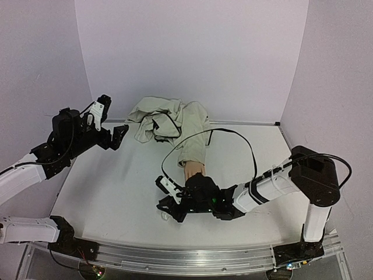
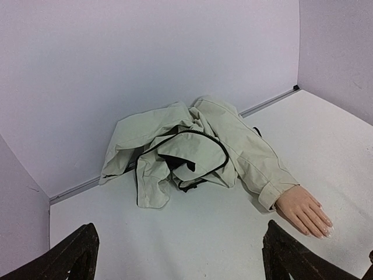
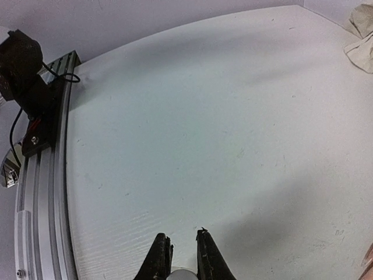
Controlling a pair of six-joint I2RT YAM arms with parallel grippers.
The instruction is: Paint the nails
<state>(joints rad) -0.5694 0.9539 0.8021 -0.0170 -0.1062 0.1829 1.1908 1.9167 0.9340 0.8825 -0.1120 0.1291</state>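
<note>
On white surface (image 1: 116, 198) amid lilac walls (image 1: 192, 52): left claw (image 2: 179, 228) spread, right claw (image 3: 180, 234) pinching white knob (image 3: 182, 273); nails (image 2: 323, 230) clear from left wrist only.

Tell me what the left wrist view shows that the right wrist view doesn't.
Only the left wrist: the whole mannequin hand lying palm down, its nails showing, and the open left pincer. Only the right wrist: the aluminium rail at the table's near edge and the right pincer closed on a small white object. Both: the white table and the beige jacket, whole from the left wrist, just a corner from the right.
</note>
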